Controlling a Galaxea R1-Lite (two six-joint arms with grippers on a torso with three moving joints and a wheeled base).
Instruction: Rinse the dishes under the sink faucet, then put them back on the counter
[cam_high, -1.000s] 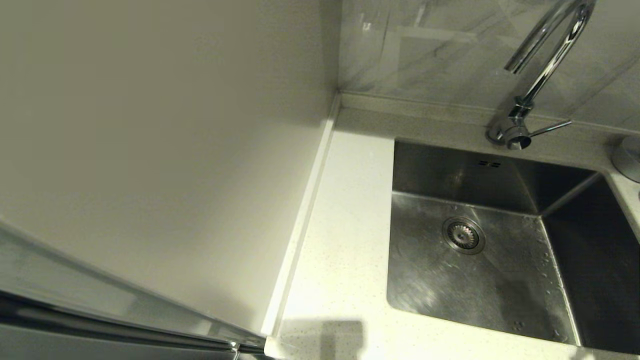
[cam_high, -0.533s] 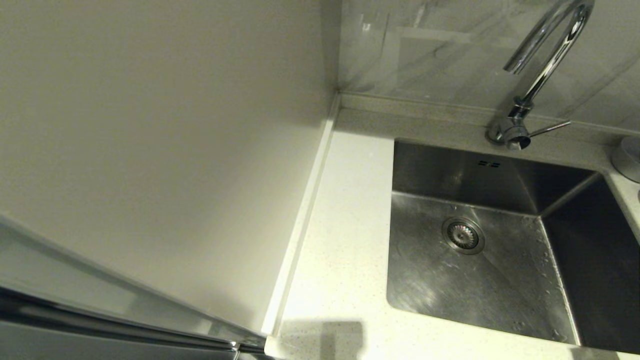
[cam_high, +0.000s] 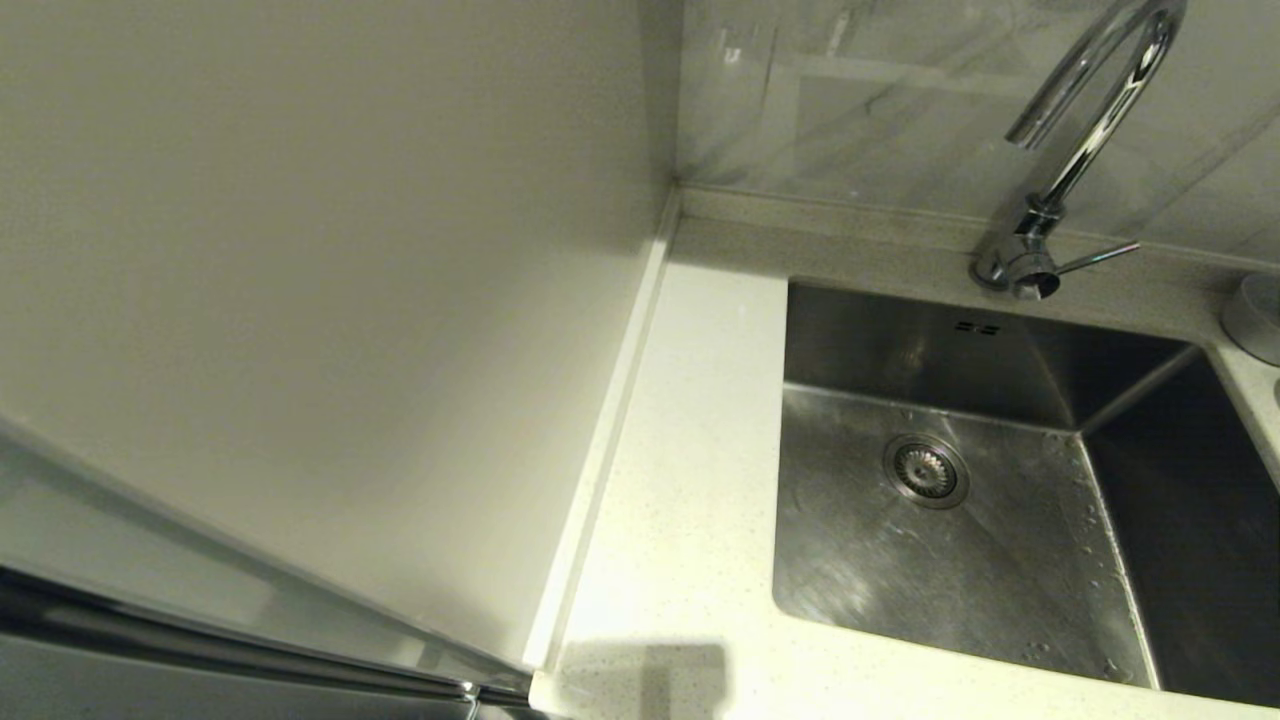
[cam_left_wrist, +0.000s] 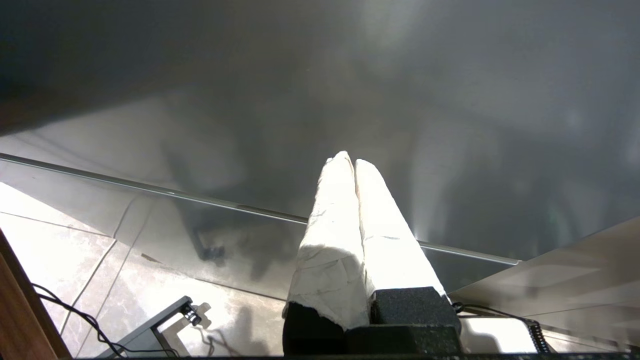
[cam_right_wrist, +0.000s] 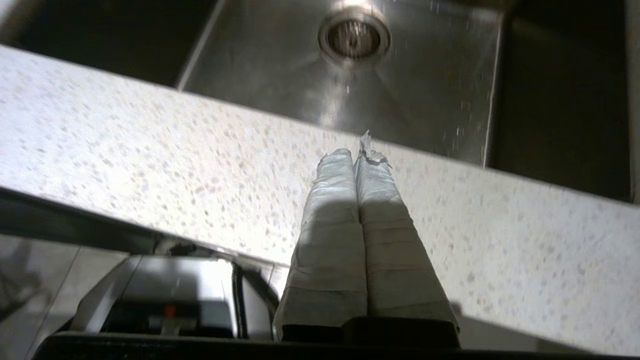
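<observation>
Head view: neither arm in shot. Sink sits recessed in the speckled bench, basin bare apart from scattered water droplets on the floor and right wall; drain strainer near the centre, two overflow slots on the back wall. Faucet stands on the bench strip behind the sink, gooseneck arching toward the left, side lever sticking out to the right, roughly level. No water stream visible from the spout. At the right edge of the frame, a round grey object on the bench, cropped, can't ID it; none of the three bowls identifiable in any view. Plain wall panel fills the left. Right pincer: wrapped fingers pressed together, clenched on nothing, hanging in front of the bench's front edge with the sink and strainer beyond it; frayed wrap at one tip. Left pincer: fingers also pressed together, empty, parked low with tiled floor and a glossy cabinet face behind it.
</observation>
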